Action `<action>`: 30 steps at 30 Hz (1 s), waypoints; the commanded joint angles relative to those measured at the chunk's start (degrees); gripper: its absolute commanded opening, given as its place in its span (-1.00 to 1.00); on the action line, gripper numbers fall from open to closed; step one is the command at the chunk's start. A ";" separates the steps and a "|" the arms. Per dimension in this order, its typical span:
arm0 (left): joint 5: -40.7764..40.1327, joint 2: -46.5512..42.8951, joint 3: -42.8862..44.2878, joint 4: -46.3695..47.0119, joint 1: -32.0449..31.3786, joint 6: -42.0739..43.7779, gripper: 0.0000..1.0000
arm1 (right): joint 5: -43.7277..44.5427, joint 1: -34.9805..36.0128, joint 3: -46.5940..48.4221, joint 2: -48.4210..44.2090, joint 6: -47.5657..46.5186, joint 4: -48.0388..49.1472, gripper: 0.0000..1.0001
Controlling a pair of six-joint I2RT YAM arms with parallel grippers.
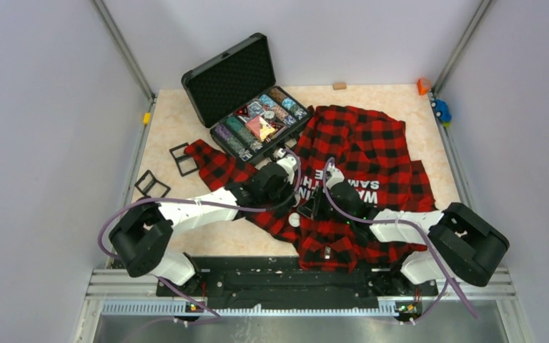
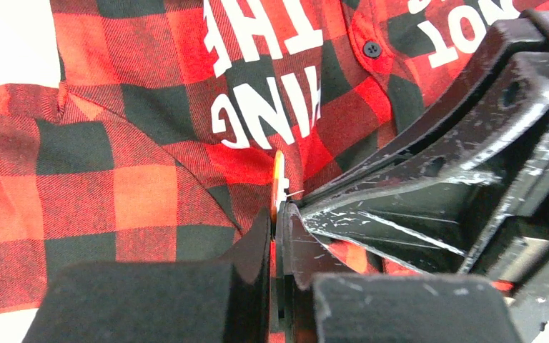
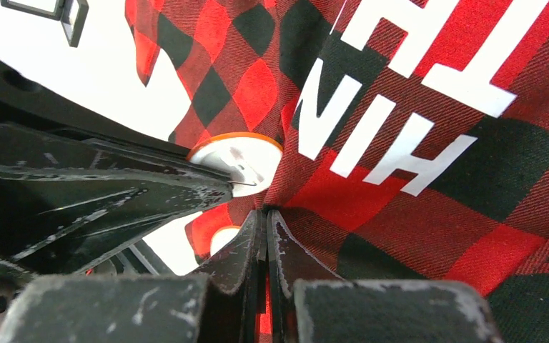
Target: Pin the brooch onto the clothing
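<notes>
- Pale stone-patterned table (image 1: 186, 128), enclosed by grey walls on three sides.
- Left gripper (image 2: 275, 223): jaws closed on the brooch (image 2: 279, 175). The left wrist view shows the brooch edge-on only, as a thin orange-and-white strip.
- The right wrist view gives the brooch face: a white disc with an orange rim, partly covered by the left fingers. A thin pin projects toward the cloth.
- Right gripper (image 3: 266, 213): jaws closed, pinching a raised fold of the shirt (image 3: 429, 214) just beside the brooch.
- Whether the pin has entered the cloth cannot be told.
- A second orange-rimmed round shape (image 3: 223, 237) sits below the brooch, mostly hidden by the fingers and not identifiable.
- Top view: both grippers meet over the middle of the shirt, beside its white lettering. The brooch is partly hidden there by the arms.
- The shirt lies spread over the centre and right of the table.
- Open case (image 1: 229, 75) at the rear left. Its compartments hold rows of coloured poker chips.
- Black frames (image 1: 184, 158) lie left of the sleeve.
</notes>
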 commanded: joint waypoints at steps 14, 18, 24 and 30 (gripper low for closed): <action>-1.83 1.33 1.96 -2.05 -0.51 1.09 -1.00 | 6.11 1.14 -0.70 -9.24 -1.53 -0.49 -1.00; -1.37 2.21 3.07 -2.28 -1.37 2.26 -1.00 | 4.23 1.15 -0.31 -8.50 -2.28 0.83 -1.00; -1.33 2.31 3.36 -2.01 -1.55 2.24 -1.00 | 0.55 1.42 0.34 -5.96 -3.21 3.05 -1.00; 0.74 1.50 2.83 -1.07 -1.60 2.04 -1.00 | -0.76 1.80 1.14 -3.48 -3.77 3.32 -1.00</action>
